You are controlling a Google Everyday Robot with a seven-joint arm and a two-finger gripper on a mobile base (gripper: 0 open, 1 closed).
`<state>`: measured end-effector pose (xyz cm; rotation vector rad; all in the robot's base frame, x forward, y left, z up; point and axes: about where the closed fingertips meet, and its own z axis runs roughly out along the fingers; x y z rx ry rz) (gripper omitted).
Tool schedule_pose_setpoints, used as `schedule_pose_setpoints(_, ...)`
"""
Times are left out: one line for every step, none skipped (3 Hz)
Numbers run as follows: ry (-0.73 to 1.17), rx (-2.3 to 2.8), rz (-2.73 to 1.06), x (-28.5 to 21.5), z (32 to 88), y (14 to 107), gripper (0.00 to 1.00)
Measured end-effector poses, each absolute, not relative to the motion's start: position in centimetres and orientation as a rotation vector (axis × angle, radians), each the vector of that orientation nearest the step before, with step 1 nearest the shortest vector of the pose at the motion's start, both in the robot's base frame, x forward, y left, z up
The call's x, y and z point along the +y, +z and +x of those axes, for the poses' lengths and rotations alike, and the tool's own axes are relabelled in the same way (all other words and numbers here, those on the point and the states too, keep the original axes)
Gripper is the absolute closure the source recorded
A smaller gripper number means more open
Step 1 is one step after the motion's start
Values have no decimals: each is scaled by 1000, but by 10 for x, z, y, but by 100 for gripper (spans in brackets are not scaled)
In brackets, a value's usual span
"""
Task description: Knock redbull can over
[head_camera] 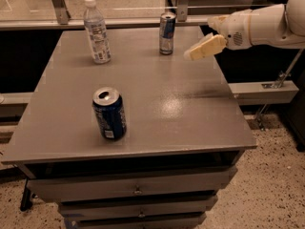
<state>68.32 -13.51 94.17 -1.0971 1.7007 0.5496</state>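
The redbull can [167, 33] is slim, blue and silver, and stands upright near the back edge of the grey table [157, 104]. My gripper [196, 50] comes in from the right on a white arm. It hangs above the table's back right part, just to the right of the can, a short gap away and at about the can's height. It holds nothing.
A wider dark blue soda can [109, 113] stands upright at the front left of the middle. A clear plastic bottle [96, 31] with a white cap stands at the back left. Drawers sit below the tabletop. A rail and posts run behind the table.
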Motion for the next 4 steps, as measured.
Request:
schedule_pose_setpoints(549,1701,-1098,-135,683,942,0)
schedule_pose_setpoints(544,1667,-1058,-129,690,941,0)
schedule_pose_setpoints(531,1610,-975,-106,720,931,0)
schedule_pose_setpoints(527,1578,-907,-89,754,924,0)
